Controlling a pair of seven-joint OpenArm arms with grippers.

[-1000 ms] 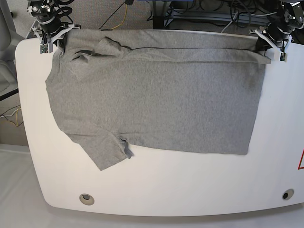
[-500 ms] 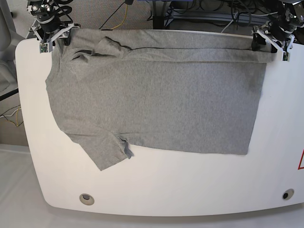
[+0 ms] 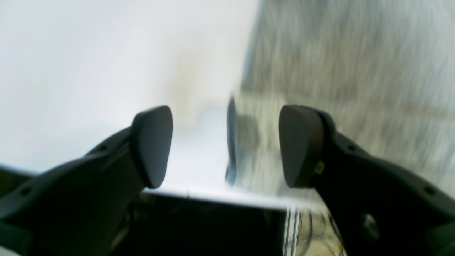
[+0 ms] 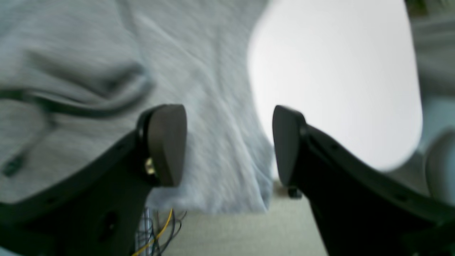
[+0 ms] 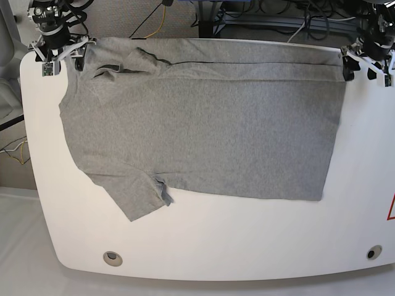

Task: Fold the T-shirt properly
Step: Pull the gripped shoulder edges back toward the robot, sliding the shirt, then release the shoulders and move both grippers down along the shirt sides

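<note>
The heather-grey T-shirt point(image 5: 203, 129) lies flat on the white table point(image 5: 203, 240), plain side up, sleeves to the left and hem to the right. A narrow band along its far edge is folded over. One sleeve point(image 5: 139, 197) sticks out at the front left. My left gripper point(image 5: 365, 69) is open and empty just off the shirt's far right corner; its wrist view point(image 3: 225, 147) shows blurred shirt point(image 3: 337, 71) to its right. My right gripper point(image 5: 62, 58) is open and empty at the far left corner, over the shirt's edge point(image 4: 229, 145).
The table has a round hole at the front left point(image 5: 112, 258) and one at the front right point(image 5: 374, 253). A red triangle sticker point(image 5: 391, 208) sits at the right edge. Cables and frames point(image 5: 259, 15) lie beyond the far edge.
Both grippers have moved outward from the shirt's far corners, the left one farther, and now stand off the cloth. The shirt has stayed in place with its far band folded.
</note>
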